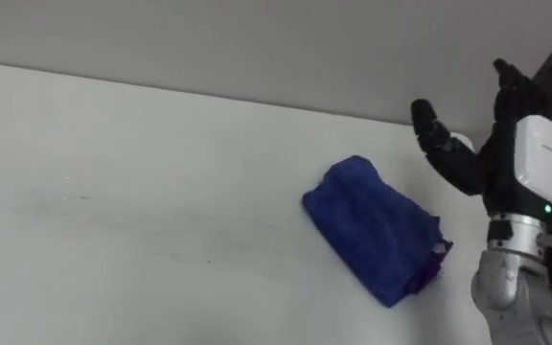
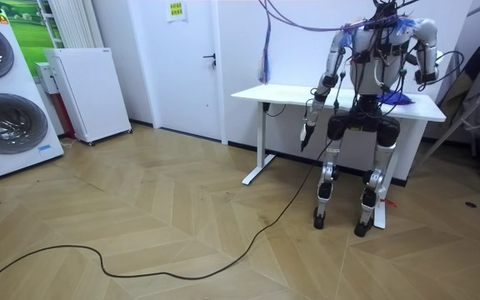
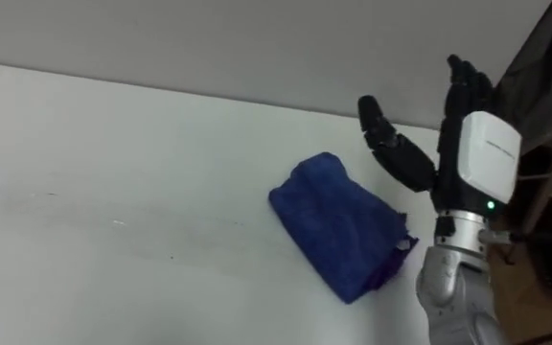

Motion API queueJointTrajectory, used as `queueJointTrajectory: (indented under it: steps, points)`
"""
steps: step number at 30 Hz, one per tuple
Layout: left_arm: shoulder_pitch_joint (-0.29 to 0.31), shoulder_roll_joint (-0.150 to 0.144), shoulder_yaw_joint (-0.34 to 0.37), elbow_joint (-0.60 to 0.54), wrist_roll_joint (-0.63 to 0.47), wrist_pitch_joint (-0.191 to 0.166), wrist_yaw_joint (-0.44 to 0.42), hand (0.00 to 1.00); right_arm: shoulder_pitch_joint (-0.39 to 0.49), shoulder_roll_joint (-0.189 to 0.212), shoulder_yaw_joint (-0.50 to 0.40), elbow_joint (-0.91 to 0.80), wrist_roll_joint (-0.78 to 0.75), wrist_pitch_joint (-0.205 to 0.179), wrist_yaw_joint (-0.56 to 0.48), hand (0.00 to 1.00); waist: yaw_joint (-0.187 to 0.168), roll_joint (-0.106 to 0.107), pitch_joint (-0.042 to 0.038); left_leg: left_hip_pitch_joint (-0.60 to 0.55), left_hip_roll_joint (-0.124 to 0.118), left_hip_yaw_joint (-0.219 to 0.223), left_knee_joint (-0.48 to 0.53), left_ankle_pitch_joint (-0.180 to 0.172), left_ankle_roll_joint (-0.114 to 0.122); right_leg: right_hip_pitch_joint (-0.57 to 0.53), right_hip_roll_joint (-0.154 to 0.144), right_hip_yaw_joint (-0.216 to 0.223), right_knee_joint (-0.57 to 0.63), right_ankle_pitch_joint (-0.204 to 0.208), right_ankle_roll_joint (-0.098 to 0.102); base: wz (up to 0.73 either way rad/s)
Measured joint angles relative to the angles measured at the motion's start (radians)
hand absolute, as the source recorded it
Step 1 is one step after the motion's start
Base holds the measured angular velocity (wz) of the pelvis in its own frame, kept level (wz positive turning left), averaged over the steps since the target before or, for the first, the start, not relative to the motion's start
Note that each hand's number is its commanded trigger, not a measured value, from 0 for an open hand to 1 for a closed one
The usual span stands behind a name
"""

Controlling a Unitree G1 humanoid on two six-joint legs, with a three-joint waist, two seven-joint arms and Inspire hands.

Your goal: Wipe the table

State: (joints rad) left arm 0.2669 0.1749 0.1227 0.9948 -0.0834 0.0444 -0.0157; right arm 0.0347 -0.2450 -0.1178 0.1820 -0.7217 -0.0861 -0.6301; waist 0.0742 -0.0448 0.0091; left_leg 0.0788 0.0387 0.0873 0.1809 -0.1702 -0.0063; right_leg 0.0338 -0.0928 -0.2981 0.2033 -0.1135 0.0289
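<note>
**Left eye view.** We record a white table (image 1: pixel 142 211), its top running back to a grey wall (image 1: pixel 257 38).
- One blue cloth (image 1: pixel 377 230), folded into a flat, rough rectangle. It lies on the right part of the table, slanting from upper left to lower right.
- The right hand (image 1: pixel 477 163) comes in from the right side. It is raised just past the cloth's far right end and does not touch it. The thumb is spread wide from the straight, upward-pointing fingers, and the hand holds nothing.

**Room view.** We see the robot standing upright at the long side of the table, facing it, close to the end on the room view's right.
- The cloth shows as a blue patch on the tabletop, just past the robot's body on that side.
- The right arm is bent up at table height.
- The left hand (image 2: pixel 307 135) hangs low on the room view's left of the body, below the tabletop and well apart from the cloth. It is open.
- Surroundings: stacked washing machines (image 2: pixel 7 125) at the far left, a white cabinet (image 2: pixel 86 92) beside them, a white door (image 2: pixel 194 62) and a wooden floor (image 2: pixel 140 233).

**Right eye view.** We find the same layout. The cloth lies on the right part of the table. The right hand is up beside its far right end, spread wide and clear of the cloth.
</note>
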Motion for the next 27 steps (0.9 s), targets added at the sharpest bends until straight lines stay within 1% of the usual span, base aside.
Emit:
queueJointTrajectory:
  steps: [1,3,4,5,6,8,9,11,12,13,14,15,16,18,20,21,24,26,27]
  points:
    - [0.002,0.003,0.007,0.000,0.000,0.000,0.002,0.00,0.001,-0.002,-0.024,0.007,0.027,0.001,-0.003,0.00,-0.003,0.001,0.0008,0.001,0.000,0.002,0.000,0.000,0.000,0.000,0.000,0.001,0.001,0.001,-0.001,0.00]
    - [0.012,0.006,0.024,-0.002,0.004,0.000,0.002,0.00,0.010,-0.008,-0.042,0.018,0.064,0.002,-0.010,0.00,-0.018,0.006,0.0007,0.001,0.000,0.003,0.001,0.000,0.000,0.002,0.002,0.003,0.000,0.005,-0.002,0.00]
    - [0.020,0.009,0.034,-0.005,0.012,0.000,0.004,0.00,0.025,-0.009,-0.062,0.034,0.075,-0.001,-0.015,0.00,-0.026,0.007,-0.0009,0.001,0.000,0.004,0.003,0.000,0.000,0.002,0.002,0.006,0.000,0.005,-0.002,-0.03]
    - [0.034,0.010,0.048,-0.015,0.022,0.000,0.004,0.00,0.026,-0.009,-0.076,0.067,0.100,0.000,-0.024,0.00,-0.041,0.007,-0.0042,0.001,0.000,0.005,0.004,0.000,0.000,0.002,0.001,0.007,0.000,0.005,-0.002,-0.03]
    - [0.039,0.010,0.054,-0.019,0.036,0.000,0.004,0.00,0.026,-0.009,-0.086,0.087,0.113,0.000,-0.032,0.00,-0.046,0.006,-0.0058,0.001,0.000,0.006,0.004,0.000,0.001,0.001,0.001,0.010,0.000,0.004,0.000,0.00]
    - [0.047,0.010,0.083,-0.034,0.055,0.000,0.002,0.00,0.036,-0.012,-0.136,0.196,0.184,0.000,-0.064,0.00,-0.057,0.001,-0.0143,0.004,0.000,0.007,0.005,-0.001,0.001,0.003,0.001,0.013,0.000,0.002,0.001,0.00]
    - [0.046,0.010,0.088,-0.034,0.055,-0.001,0.002,0.00,0.037,-0.013,-0.147,0.221,0.204,0.002,-0.069,0.00,-0.060,0.000,-0.0150,0.005,0.000,0.008,0.004,-0.001,0.001,0.003,0.001,0.014,0.001,0.002,0.001,-0.05]
    - [0.051,0.011,0.100,-0.035,0.056,0.000,0.001,0.00,0.044,-0.015,-0.184,0.312,0.289,0.005,-0.078,0.00,-0.077,0.000,-0.0151,0.010,0.000,0.014,0.002,-0.001,0.001,0.003,0.001,0.020,0.002,0.002,0.000,-0.07]
    - [0.052,0.011,0.103,-0.038,0.056,0.000,0.000,0.00,0.052,-0.017,-0.192,0.329,0.312,0.010,-0.079,0.00,-0.080,0.000,-0.0151,0.010,0.000,0.015,0.002,-0.001,0.001,0.003,0.001,0.020,0.002,0.002,0.001,-0.05]
    - [0.057,0.011,0.111,-0.049,0.056,0.000,0.000,0.00,0.073,-0.018,-0.208,0.352,0.358,0.020,-0.079,0.00,-0.084,-0.004,-0.0127,0.010,0.001,0.017,0.002,-0.001,0.002,0.001,0.001,0.022,0.002,0.002,0.001,0.00]
    - [0.059,0.014,0.113,-0.054,0.056,0.000,0.000,0.00,0.090,-0.018,-0.221,0.377,0.408,0.023,-0.079,0.00,-0.092,-0.003,-0.0120,0.010,0.001,0.018,0.002,-0.002,0.002,0.001,0.001,0.023,0.002,0.002,0.001,-0.04]
    - [0.061,0.016,0.113,-0.054,0.056,0.000,0.000,0.00,0.094,-0.018,-0.226,0.394,0.431,0.024,-0.079,0.00,-0.096,0.000,-0.0133,0.010,0.001,0.019,0.002,-0.003,0.001,0.001,0.001,0.024,0.002,0.002,0.001,-0.04]
    - [0.061,0.021,0.113,-0.054,0.055,0.001,0.002,0.00,0.100,-0.020,-0.230,0.432,0.476,0.023,-0.081,0.00,-0.104,-0.006,-0.0089,0.011,0.001,0.022,0.002,-0.004,0.000,0.000,0.002,0.027,0.002,0.002,0.001,-0.08]
    - [0.056,0.024,0.113,-0.053,0.054,0.001,0.004,0.00,0.113,-0.023,-0.231,0.487,0.565,0.024,-0.080,0.00,-0.110,-0.005,-0.0088,0.017,0.002,0.031,0.000,-0.005,0.000,-0.001,0.008,0.052,0.002,0.002,0.001,-0.13]
    - [0.056,0.024,0.113,-0.054,0.054,0.000,0.002,0.00,0.124,-0.024,-0.232,0.563,0.655,0.025,-0.080,0.00,-0.116,-0.001,-0.0099,0.021,0.002,0.044,0.000,-0.010,0.001,-0.004,0.009,0.065,0.004,0.002,0.001,-0.16]
    - [0.057,0.024,0.114,-0.057,0.054,0.000,0.002,0.00,0.133,-0.024,-0.232,0.572,0.672,0.025,-0.080,0.00,-0.117,-0.001,-0.0100,0.021,0.002,0.047,0.001,-0.014,0.001,-0.006,0.010,0.071,0.004,0.002,0.001,-0.13]
    - [0.064,0.024,0.133,-0.072,0.047,0.001,-0.003,0.00,0.152,-0.024,-0.251,0.686,0.724,0.026,-0.075,0.00,-0.126,-0.005,-0.0108,0.017,0.000,0.052,0.001,-0.016,0.004,-0.012,0.011,0.078,0.004,0.003,0.004,-0.07]
    - [0.073,0.026,0.140,-0.071,0.049,0.001,-0.006,0.00,0.164,-0.024,-0.265,0.777,0.765,0.043,-0.063,0.00,-0.130,-0.007,-0.0116,0.017,-0.001,0.053,0.005,-0.017,0.007,-0.012,0.010,0.080,0.003,0.005,0.004,0.00]
    - [0.073,0.027,0.142,-0.071,0.050,0.001,-0.010,0.00,0.171,-0.023,-0.264,0.797,0.780,0.044,-0.057,0.00,-0.130,-0.008,-0.0121,0.018,-0.001,0.053,0.005,-0.017,0.006,-0.011,0.010,0.081,0.003,0.005,0.004,0.00]
